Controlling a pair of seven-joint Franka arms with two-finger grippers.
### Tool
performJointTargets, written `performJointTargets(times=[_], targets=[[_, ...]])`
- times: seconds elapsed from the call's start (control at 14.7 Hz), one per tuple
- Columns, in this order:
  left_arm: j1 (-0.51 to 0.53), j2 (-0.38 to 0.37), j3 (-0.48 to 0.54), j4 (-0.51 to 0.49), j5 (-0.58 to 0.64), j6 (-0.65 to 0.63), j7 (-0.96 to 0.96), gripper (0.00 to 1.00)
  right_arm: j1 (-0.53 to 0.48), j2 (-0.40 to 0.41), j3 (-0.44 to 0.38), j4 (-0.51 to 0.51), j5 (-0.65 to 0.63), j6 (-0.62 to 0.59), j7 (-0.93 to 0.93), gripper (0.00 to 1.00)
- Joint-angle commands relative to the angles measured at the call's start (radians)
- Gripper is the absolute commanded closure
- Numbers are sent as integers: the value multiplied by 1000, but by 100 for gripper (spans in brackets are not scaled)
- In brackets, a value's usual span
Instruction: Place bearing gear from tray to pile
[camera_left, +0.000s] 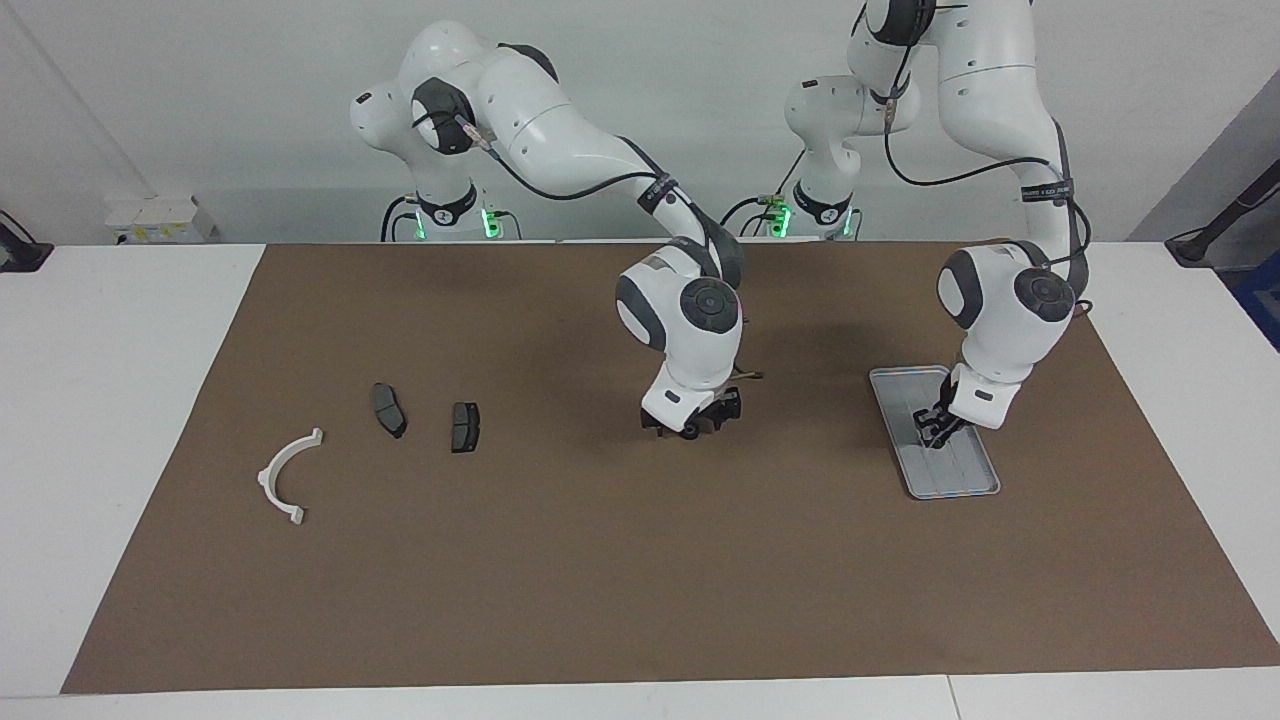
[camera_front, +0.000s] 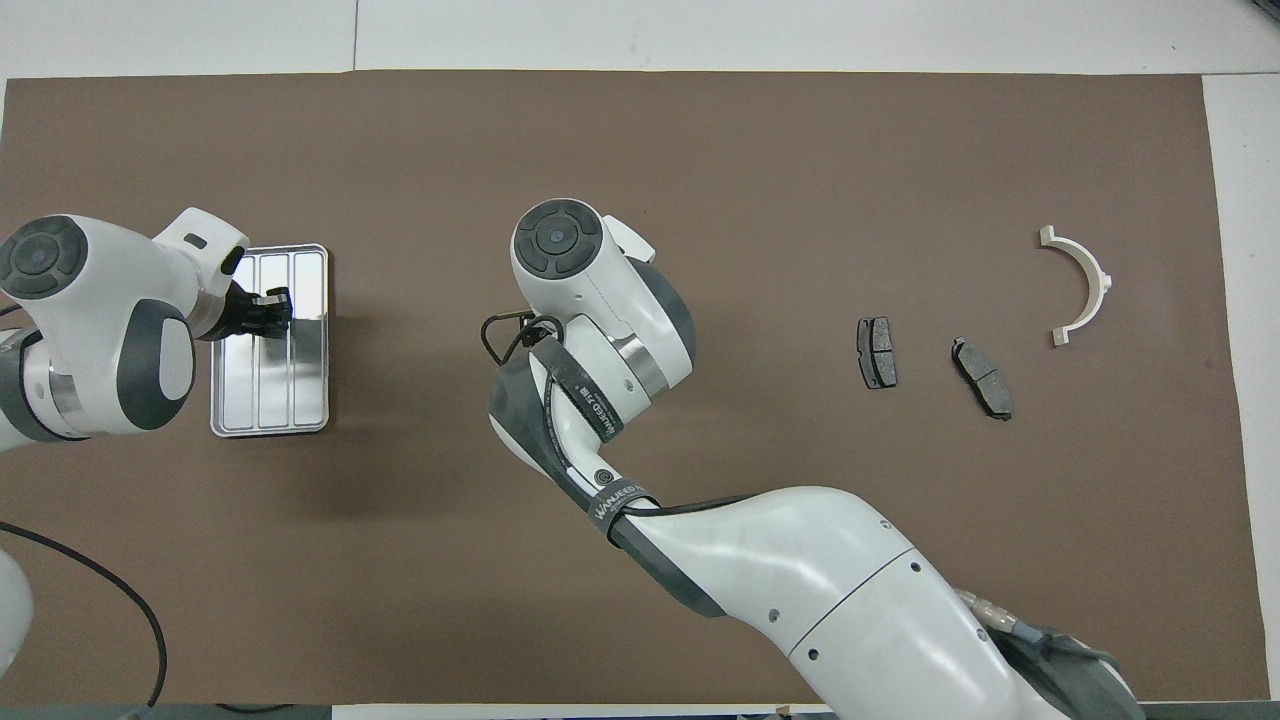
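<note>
Silver-grey metal tray (camera_left: 958, 482) sits on the brown mat (camera_left: 600, 580) at the left arm's end of the table. The left gripper (camera_left: 935, 432) is down inside the tray, about mid-length. I can't tell whether its fingers are apart or clamped on anything. No gear shows anywhere in the tray or on the mat, so it's probably hidden under that gripper (a guess). The pile is well apart from the tray toward the right arm's end: a white arc (camera_left: 285, 475) and two dark pads (camera_left: 389, 409). The right gripper (camera_left: 690, 428) waits low over bare mat between tray and pile, fingers apart, nothing in them. A bearing gear should be small, stiff, heavy for its size, and smooth metal, so slippery. It's best pinched across the outer rim with a firm squeeze, and the grooved tray could let it roll or skid.
</note>
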Motion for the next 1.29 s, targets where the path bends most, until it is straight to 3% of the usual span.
performJointTargets(times=[0.0,0.34,0.68,0.81,1.02,1.22], targets=[[0,-15,5,-36,5,17,-2,82,-2,-47,13,-63,50,36,-5,1],[-14,-18,-3,-16,4,-20,-19,97,-4,-57,12,-97,54,82,-8,1],[-17,-31,-7,59,-40,-132,-82,99,-13,-73,15,-178,52,166,-10,2],[-29,-32,-7,82,-50,-164,-94,99,-15,-77,17,-178,53,162,-10,8],[-32,-38,-12,88,-62,-169,-142,99,-16,-77,21,-178,54,163,-5,31],[-34,-40,-17,87,-62,-169,-151,99,-16,-78,21,-178,54,162,-2,47]])
